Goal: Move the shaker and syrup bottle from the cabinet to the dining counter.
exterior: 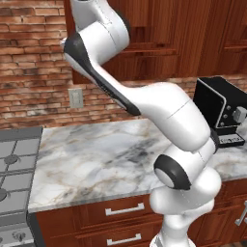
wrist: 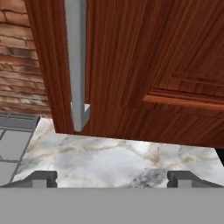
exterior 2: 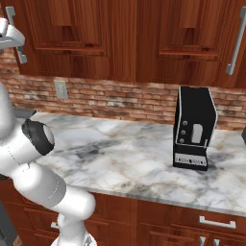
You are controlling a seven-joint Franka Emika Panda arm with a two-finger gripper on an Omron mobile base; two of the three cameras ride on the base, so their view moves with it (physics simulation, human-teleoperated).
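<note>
1. The end effector (wrist: 112,177) has its two dark fingertips (wrist: 41,178) spread wide apart at the bottom of the hand view — nothing sits between them.
2. The cabinet (wrist: 144,65), reddish-brown wood with its door closed, takes up the upper part of the hand view; its long silver bar handle (wrist: 76,65) runs down the upper left.
3. Below the cabinet lies the marble bench (wrist: 113,157) — pale with grey veining.
4. A black appliance (exterior 2: 193,127) stands on the bench at centre right of the right base view.
</note>
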